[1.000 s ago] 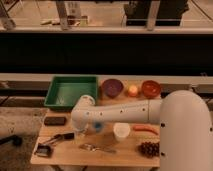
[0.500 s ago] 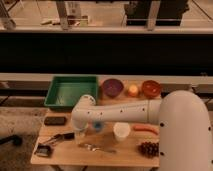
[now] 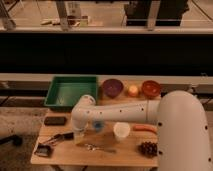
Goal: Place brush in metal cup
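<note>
Brush (image 3: 50, 144) lying on wooden table (image 3: 120, 155) toward 8 o'clock of the camera view, dark head at lower left, slim handle angling up toward 2 o'clock. Gripper (image 3: 78, 136) hanging below white arm (image 3: 125, 112) near table centre, just beyond the handle's tip; brush sitting at roughly 8 o'clock from it. Not gripping the brush. Metal cup not clearly showing, possibly hiding behind the arm. White cup (image 3: 121, 131) standing at 3 o'clock of the gripper; green tray (image 3: 70, 91) at 12.
</note>
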Robot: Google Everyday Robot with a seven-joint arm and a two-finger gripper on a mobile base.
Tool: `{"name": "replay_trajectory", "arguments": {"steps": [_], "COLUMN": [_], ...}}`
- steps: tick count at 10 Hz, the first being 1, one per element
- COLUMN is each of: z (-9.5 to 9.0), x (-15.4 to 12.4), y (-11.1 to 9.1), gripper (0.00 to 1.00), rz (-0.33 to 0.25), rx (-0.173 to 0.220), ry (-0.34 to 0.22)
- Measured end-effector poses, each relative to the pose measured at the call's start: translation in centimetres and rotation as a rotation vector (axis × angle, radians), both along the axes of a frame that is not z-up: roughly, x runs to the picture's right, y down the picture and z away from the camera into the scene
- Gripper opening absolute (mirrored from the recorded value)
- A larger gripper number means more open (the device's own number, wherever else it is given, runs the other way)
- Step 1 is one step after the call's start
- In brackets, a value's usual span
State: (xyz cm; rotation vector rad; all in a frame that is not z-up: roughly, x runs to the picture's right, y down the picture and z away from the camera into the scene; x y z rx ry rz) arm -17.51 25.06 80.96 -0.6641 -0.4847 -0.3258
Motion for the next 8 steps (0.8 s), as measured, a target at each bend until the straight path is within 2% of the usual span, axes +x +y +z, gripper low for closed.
{"name": "replay_trajectory", "arguments": {"steps": [2, 3, 6, 8], "z": [-0.1, -0.1, -1.0, -2.7], "x": [0.0, 0.1, 0.3, 0.5], "y": [-0.2, -0.1, -1.2, -2.5], "gripper": [0.06, 0.01, 0.0, 0.0], "rz": [-0.001, -0.002, 0.008, 0.02], "rx": [0.003, 0.002, 0.03, 0.055], "ry": [-0.001, -0.001, -0.008, -0.001]}}
